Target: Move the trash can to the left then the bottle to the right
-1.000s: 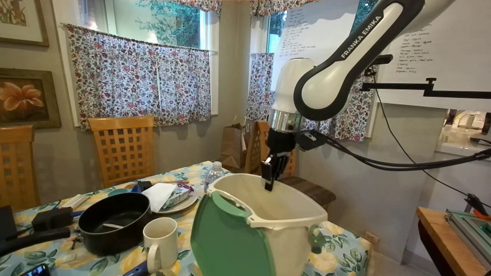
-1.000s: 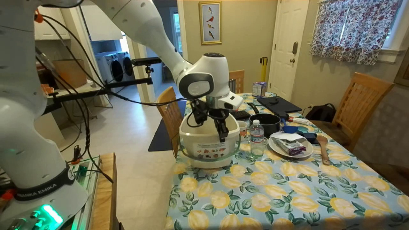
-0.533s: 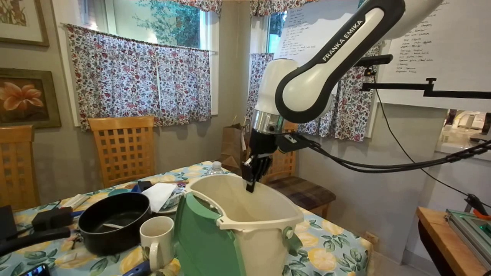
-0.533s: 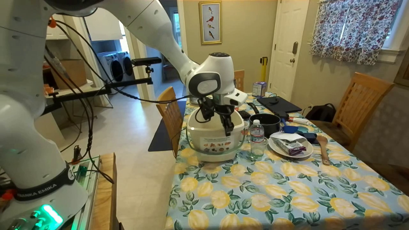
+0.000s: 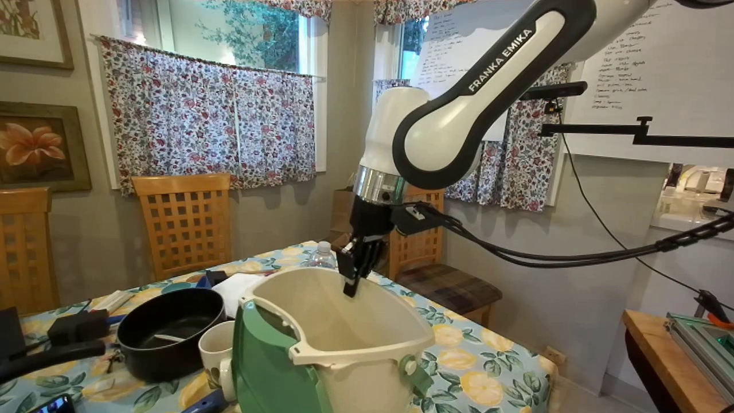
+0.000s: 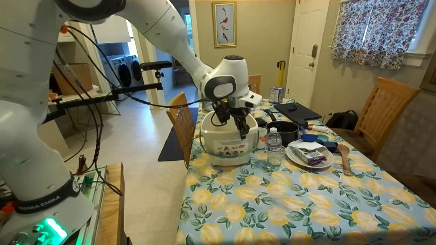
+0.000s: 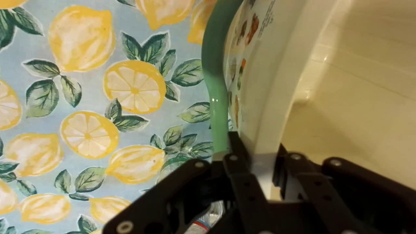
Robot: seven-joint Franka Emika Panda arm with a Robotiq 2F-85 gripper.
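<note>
Inside trash can [image 6: 226, 137]: one finger [image 5: 350, 287], end effector [image 7: 260, 156] gripping rim [image 7: 271, 113].

tablecloth [image 6: 306, 207]: pale blue, lemon-and-leaf print
pan [image 5: 172, 362]: black, upright, visible in both exterior views
mug [image 6: 261, 141]: white with printed pattern, upright, just beside the pan
plate [image 6: 330, 159]: white; carries packet [image 6: 309, 157] (purple/white, lying) and paper [image 6: 306, 145] (white)
wooden spatula [image 6: 345, 158]: lying just beside the plate
blue ladle [image 6: 309, 137]: near pan and plate
box [image 6: 276, 95]: purple, upright, well apart from the plate
chairs [image 5: 180, 183]: light wood, openwork backs
curtains [image 5: 212, 115]: floral, across lower part of the window [image 5: 258, 34]
walls: bird picture [image 6: 225, 23], gold frame; flower picture [image 5: 34, 148], orange bloom
handwritten sheet [image 5: 659, 103]: large, white, text too small to read
door [image 6: 308, 37]: white
washing machines [image 6: 120, 73]: front-loading, background
</note>
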